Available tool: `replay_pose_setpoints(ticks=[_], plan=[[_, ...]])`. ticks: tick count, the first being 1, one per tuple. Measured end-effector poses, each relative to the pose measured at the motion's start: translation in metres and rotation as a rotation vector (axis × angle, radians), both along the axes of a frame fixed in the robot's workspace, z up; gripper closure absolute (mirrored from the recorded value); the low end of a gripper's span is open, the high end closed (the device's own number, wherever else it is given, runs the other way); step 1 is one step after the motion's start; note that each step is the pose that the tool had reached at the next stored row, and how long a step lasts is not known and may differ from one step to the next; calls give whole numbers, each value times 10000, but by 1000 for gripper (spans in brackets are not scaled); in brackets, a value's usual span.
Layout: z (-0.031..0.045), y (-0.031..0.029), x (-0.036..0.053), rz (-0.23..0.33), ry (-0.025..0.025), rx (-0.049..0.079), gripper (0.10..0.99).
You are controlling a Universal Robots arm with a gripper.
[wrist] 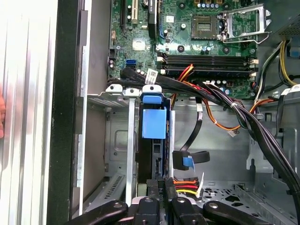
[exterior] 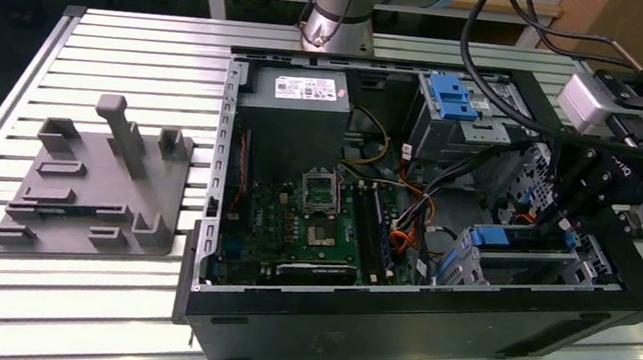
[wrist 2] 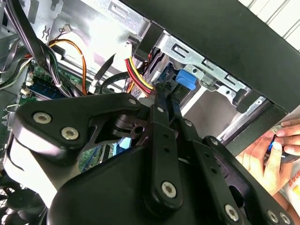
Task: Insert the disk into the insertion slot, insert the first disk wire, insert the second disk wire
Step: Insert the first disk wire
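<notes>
— Gripper (wrist: 161,183) state?
— Fingers (wrist: 152,188) drawn narrow, tips just beside a red-and-yellow disk wire (wrist: 186,183).
— And the disk (wrist: 153,123)?
— Seated in the insertion slot (wrist: 118,91), blue handle toward the motherboard (wrist: 187,44).

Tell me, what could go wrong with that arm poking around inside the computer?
The gripper sits close to the red-and-yellow wires beside the disk; a slightly off push might bend a plug or pinch them. The black cable bundle nearby could snag the gripper. A person's hand by the case might get bumped.
</notes>
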State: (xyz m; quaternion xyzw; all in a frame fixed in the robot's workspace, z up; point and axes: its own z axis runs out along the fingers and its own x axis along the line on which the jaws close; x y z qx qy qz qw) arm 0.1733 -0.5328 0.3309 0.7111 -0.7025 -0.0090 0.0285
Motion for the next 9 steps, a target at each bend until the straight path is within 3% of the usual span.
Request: replay_pose_setpoints(ticks=[9], plan=[[-33, 0, 0, 0, -1, 17, 918]])
